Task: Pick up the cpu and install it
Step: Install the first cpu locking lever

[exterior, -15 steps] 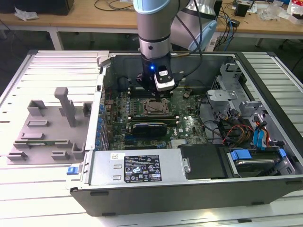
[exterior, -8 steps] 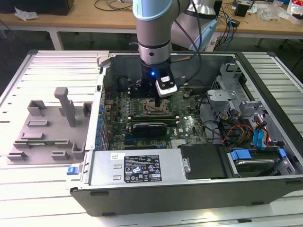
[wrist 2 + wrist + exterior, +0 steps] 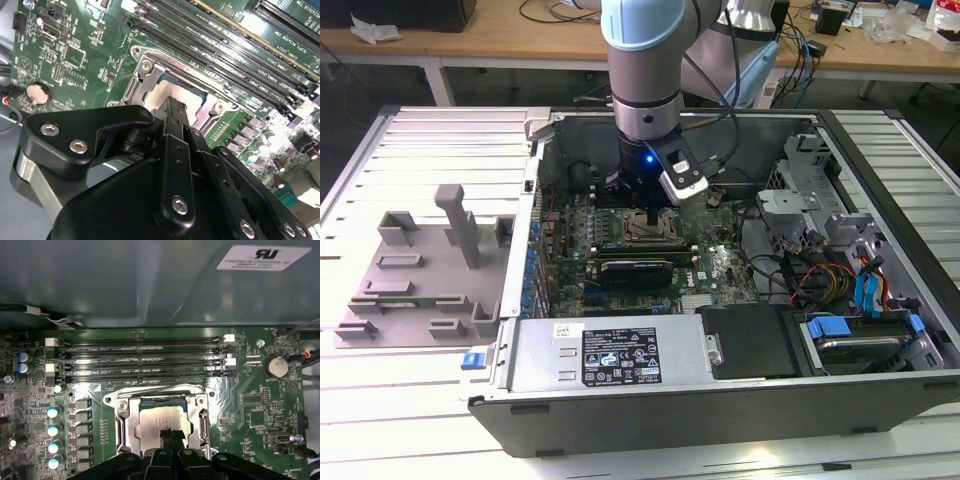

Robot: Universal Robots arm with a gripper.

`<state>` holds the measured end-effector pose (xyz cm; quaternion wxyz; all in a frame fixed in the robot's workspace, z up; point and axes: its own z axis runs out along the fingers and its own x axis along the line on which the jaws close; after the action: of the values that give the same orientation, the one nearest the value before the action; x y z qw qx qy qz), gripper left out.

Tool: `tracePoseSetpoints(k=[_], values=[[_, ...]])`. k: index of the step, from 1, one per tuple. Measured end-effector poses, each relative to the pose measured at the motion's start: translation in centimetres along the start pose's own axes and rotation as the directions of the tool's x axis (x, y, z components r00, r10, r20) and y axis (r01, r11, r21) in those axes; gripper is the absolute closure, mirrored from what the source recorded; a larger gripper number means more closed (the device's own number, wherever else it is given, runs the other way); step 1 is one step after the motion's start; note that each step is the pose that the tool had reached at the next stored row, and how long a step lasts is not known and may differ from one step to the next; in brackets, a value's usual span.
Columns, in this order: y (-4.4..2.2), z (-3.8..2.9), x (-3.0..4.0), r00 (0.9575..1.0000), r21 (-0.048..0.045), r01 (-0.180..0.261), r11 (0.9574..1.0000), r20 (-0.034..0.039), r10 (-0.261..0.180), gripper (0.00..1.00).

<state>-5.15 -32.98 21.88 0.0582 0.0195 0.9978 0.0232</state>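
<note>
**Hovering over the seated chip**

Looking down past our gripper (image 3: 171,436), we see its two black fingers pressed together, holding nothing, their tips just above the cpu (image 3: 162,417). The cpu lies flat inside the metal-framed socket (image 3: 122,422) on the green motherboard (image 3: 260,405). In the exterior view, our gripper (image 3: 653,216) sits at the centre of the open computer case (image 3: 880,200), with a grey fixture (image 3: 430,270) at nine o'clock outside the case.
</note>
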Motion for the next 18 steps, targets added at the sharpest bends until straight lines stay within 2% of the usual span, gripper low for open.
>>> tracePoseSetpoints(k=[2, 5, 6, 9, 11, 12, 13, 14, 17, 18], values=[[0.03, -0.51, -0.07, 1.0, -0.0002, 0.001, 1.0, 0.0, -0.001, 0.89], [0.11, -2.2, -0.28, 1.0, -0.0003, 0.001, 1.0, 0.0, -0.001, 0.89], [0.12, -2.48, -0.32, 1.0, 0.0, 0.001, 1.0, -0.0001, -0.001, 0.89], [0.13, -2.56, -0.34, 1.0, 0.0003, 0.001, 1.0, 0.0, -0.001, 0.89], [0.13, -2.54, -0.37, 0.999, 0.0024, -0.001, 1.0, -0.0444, 0.002, 0.89], [0.14, -2.53, -0.37, 0.999, 0.0057, -0.001, 1.0, -0.0451, 0.001, 0.89], [0.14, -2.53, -0.4, 0.9988, 0.023, 0.001, 0.9997, -0.049, 0.0, 0.89], [0.14, -2.52, -0.46, 0.9987, 0.0273, 0.001, 0.9996, -0.0511, 0.0, 0.89], [0.16, -2.4, -1.15, 0.9986, 0.0275, 0.001, 0.9996, -0.0527, 0.0, 0.89], [0.16, -2.39, -1.19, 0.9986, 0.0275, 0.001, 0.9996, -0.0528, 0.0, 0.89]])
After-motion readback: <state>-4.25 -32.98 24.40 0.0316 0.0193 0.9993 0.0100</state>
